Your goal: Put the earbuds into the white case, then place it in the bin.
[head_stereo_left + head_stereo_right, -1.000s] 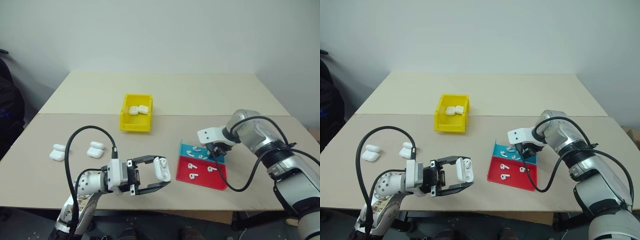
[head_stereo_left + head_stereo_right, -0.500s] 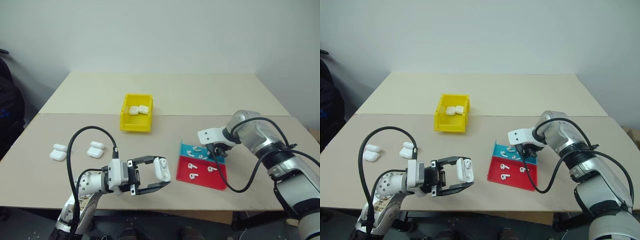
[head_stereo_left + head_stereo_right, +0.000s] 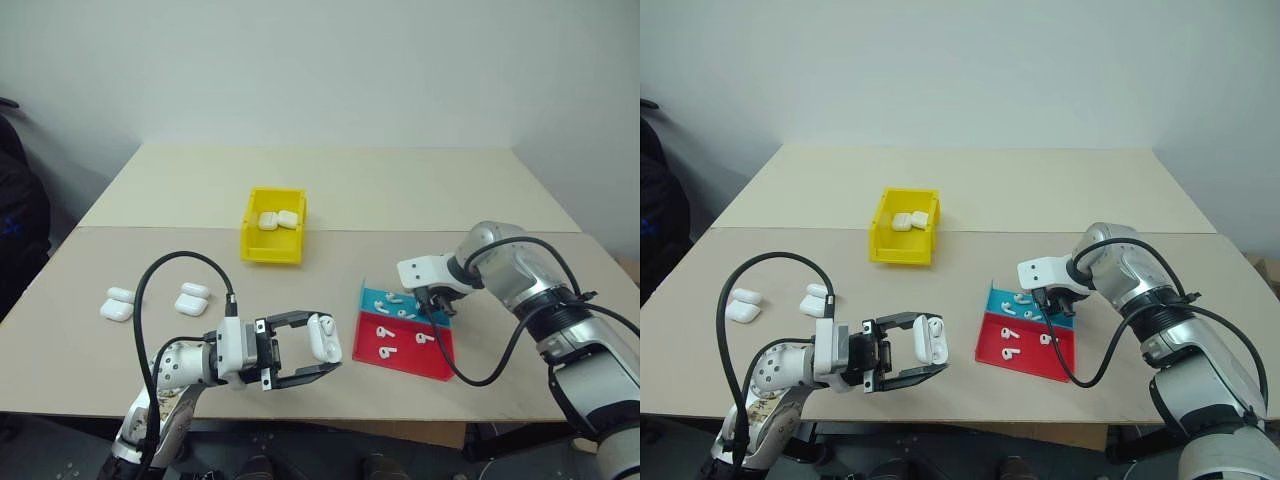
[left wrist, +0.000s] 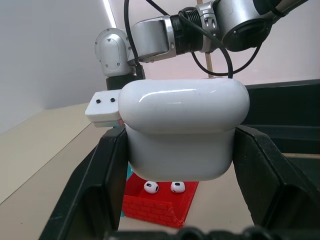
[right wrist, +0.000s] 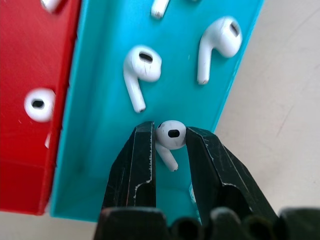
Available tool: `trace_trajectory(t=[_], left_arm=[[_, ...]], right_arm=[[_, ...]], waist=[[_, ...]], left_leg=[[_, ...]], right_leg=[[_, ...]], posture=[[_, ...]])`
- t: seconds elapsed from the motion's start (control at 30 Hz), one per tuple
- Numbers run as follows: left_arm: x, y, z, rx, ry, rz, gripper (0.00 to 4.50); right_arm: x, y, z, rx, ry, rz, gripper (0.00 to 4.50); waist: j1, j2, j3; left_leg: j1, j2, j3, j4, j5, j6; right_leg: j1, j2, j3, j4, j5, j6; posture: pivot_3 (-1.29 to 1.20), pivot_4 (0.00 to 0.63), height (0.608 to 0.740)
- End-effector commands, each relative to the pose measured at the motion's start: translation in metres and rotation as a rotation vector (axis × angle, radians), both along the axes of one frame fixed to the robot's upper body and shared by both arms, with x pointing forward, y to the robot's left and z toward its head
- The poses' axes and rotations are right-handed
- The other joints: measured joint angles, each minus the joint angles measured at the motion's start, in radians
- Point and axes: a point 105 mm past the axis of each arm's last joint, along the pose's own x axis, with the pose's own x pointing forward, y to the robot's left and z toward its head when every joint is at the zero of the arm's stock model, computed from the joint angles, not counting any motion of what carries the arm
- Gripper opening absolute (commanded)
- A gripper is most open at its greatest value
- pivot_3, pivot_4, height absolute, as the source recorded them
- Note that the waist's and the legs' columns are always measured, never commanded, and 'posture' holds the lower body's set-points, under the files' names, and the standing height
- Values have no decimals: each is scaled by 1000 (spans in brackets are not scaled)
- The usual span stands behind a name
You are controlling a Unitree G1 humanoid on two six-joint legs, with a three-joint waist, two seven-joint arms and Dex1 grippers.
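Observation:
My left gripper is shut on a white case, holding it above the table's front edge; its glossy body sits between the two black fingers. My right gripper points down over the blue half of the tray. It is closing around one white earbud, head up and stem down. Other earbuds lie loose on the blue and red halves. The yellow bin stands at mid-table with two white cases inside.
Two more white cases lie on the table to the left. The red-and-blue tray sits right of centre, near the front. A seam crosses the tabletop under the bin.
The right hand has closed a little over the blue half of the tray. The left gripper and its case have stayed still.

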Motion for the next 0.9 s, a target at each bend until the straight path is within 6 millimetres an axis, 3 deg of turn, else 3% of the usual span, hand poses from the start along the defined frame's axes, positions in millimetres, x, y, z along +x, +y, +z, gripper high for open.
trace_trajectory(t=[0.03,0.2,0.33,0.43,0.57,0.7,0.8,0.9], left_arm=[[-2,-2,11,-35,-42,-20,2788],[3,-6,22,-72,-57,-42,2788],[10,-9,35,-104,-59,-69,2788],[18,-12,44,-129,-63,-86,2788],[24,-15,54,-147,-64,-132,2788],[28,-19,66,-169,-65,-172,2788],[26,-22,72,-169,-52,-209,2788],[27,-22,72,-150,-53,-226,2788]], right_arm=[[-3,1,48,176,-110,-63,1087],[-27,0,100,500,-210,-169,1087],[-61,4,149,883,-245,-199,1087],[-86,8,175,1142,-271,-163,1087],[-113,17,184,1372,-215,-105,1087],[-127,31,187,1577,-130,-85,1087],[-142,53,176,1656,-67,-15,1087],[-151,69,161,1626,10,-6,1087]], waist=[[1,0,0],[10,0,0],[14,0,0],[14,0,0],[14,0,0],[11,1,0],[9,1,-1],[5,1,-1]], left_leg=[[0,0,0,0,0,0],[0,0,0,0,0,0],[0,0,-1,1,0,0],[0,0,-2,1,0,0],[1,0,-2,2,0,0],[0,0,-2,2,0,0],[0,0,-3,2,0,0],[0,0,-4,1,0,0]], right_leg=[[0,0,0,0,0,0],[0,0,0,0,0,0],[1,0,0,0,0,0],[1,0,-1,0,0,0],[2,0,0,1,1,1],[2,1,0,2,1,0],[2,1,0,2,1,0],[2,1,-1,1,0,1]], posture=[[0,150,740],[0,150,740],[0,150,740],[0,150,740],[0,150,740],[0,150,740],[0,150,740],[0,150,740]])
